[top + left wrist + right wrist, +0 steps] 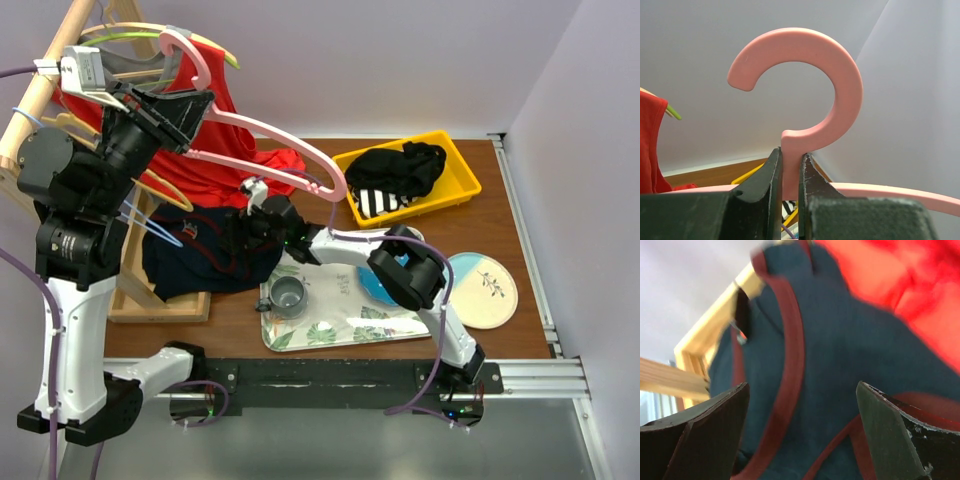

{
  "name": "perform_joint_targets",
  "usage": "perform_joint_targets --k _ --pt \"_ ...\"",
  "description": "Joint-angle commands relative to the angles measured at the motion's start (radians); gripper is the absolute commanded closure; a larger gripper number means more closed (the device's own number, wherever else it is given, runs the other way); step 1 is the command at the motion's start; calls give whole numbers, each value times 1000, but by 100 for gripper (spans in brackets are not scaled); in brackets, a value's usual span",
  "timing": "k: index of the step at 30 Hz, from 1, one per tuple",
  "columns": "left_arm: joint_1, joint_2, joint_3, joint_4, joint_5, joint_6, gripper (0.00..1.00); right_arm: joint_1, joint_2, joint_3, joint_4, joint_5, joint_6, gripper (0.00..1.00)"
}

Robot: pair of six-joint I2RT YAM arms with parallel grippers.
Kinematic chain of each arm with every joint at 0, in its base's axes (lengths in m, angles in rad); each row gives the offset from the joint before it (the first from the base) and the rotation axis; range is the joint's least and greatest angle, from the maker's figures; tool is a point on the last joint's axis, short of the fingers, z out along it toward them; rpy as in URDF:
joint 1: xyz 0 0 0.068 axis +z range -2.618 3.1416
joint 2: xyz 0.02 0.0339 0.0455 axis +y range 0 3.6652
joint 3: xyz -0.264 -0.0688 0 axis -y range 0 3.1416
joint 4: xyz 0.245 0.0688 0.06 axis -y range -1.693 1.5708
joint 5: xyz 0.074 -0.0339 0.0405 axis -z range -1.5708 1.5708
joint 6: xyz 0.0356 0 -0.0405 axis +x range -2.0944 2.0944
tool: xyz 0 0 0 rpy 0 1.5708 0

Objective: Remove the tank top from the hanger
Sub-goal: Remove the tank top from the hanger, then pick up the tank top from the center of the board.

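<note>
Now clamps the pink hanger (832,95) by the neck in the left hand (791,154); poises the right hand (802,386) wide open, empty, near the navy tank top

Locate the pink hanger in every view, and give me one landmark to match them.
Top external: pink hanger arcs from upper left to centre.
Left wrist: its hook fills the centre, neck clamped in the left claw.
Right wrist: not in it.
Shared landmark: red garment.
</note>
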Motion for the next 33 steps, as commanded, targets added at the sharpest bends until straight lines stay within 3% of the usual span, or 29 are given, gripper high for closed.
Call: perform_joint_targets --k 1,5,8,9,11,12,14,15,16,26,33 --pt "-2 -20 23 54 -9 0 100 25 23 21 21 -54 37 8" --pt "-2 -28 14 51 -19 6 100 26 63 39 16 -123 67 11" --pt "-2 -32 12 46 -29 17 100 26 77 33 22 -125 77 19" --pt "-2 -34 12 43 -35 26 100 26 78 30 24 -122 77 32" --pt "-2 -37 12 33 -46 32 100 26 65 18 33 -108 64 50" --pt "-2 -37 12 30 -48 37 100 28 54 10 41 -102 61 68" --pt "-2 -37 14 28 -48 38 100 25 19 -10 65 -77 47 83" --pt "-2 -37 15 27 -48 38 100 25 2 -11 68 -70 33 97" --pt "-2 -37 17 27 -46 40 100 25 -14 -16 71 -55 9 100" --pt "-2 -62 0 5 -97 72 100 -76 -274 -28 78 -1 -18 100" --pt "-2 -60 12 16 -77 60 100 -211 -415 33 -49 8 -34 100"
